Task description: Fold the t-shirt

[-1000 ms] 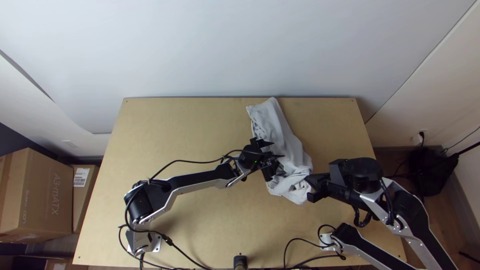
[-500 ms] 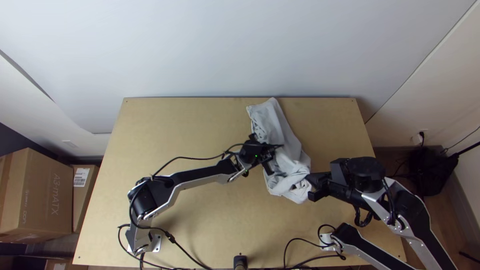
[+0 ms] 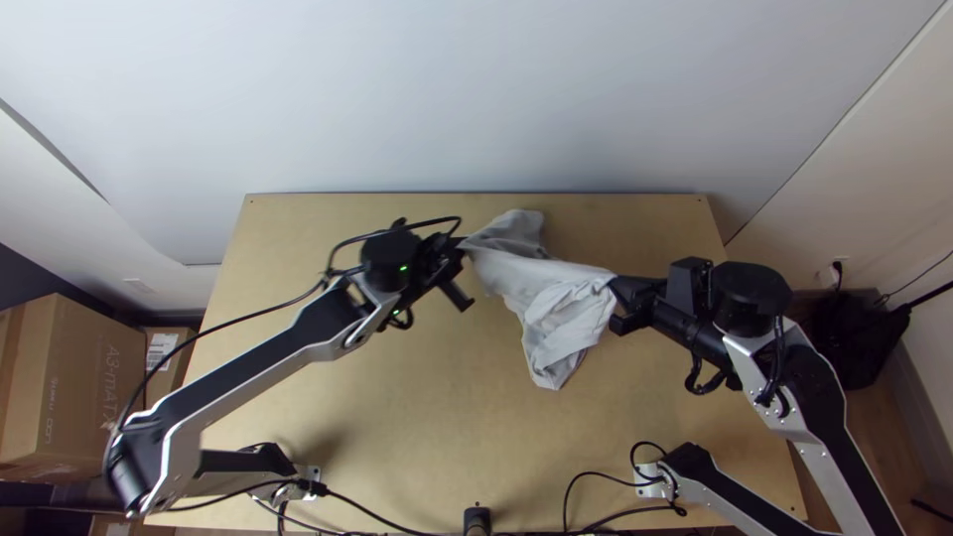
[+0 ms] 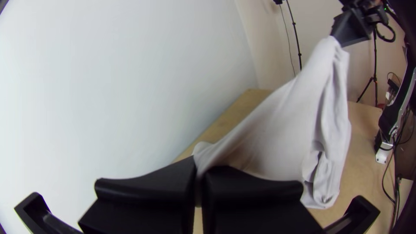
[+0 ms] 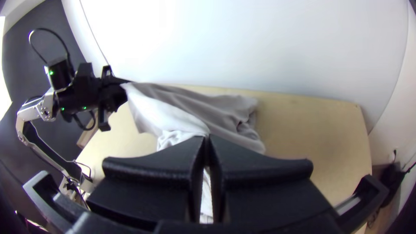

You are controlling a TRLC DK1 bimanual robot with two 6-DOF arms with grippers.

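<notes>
from where i stand, the left gripper (image 4: 200, 174) has just swung back toward its own side, drawing the t-shirt (image 3: 561, 303) out taut along one edge. it's clenched on a corner, and the right gripper (image 5: 206, 145) is pinching another, so the shirt spans between them over the table (image 3: 417, 407), its rest hanging in loose, bunched folds. that looks like progress toward opening it out; the actual folding still seems undone.
</notes>
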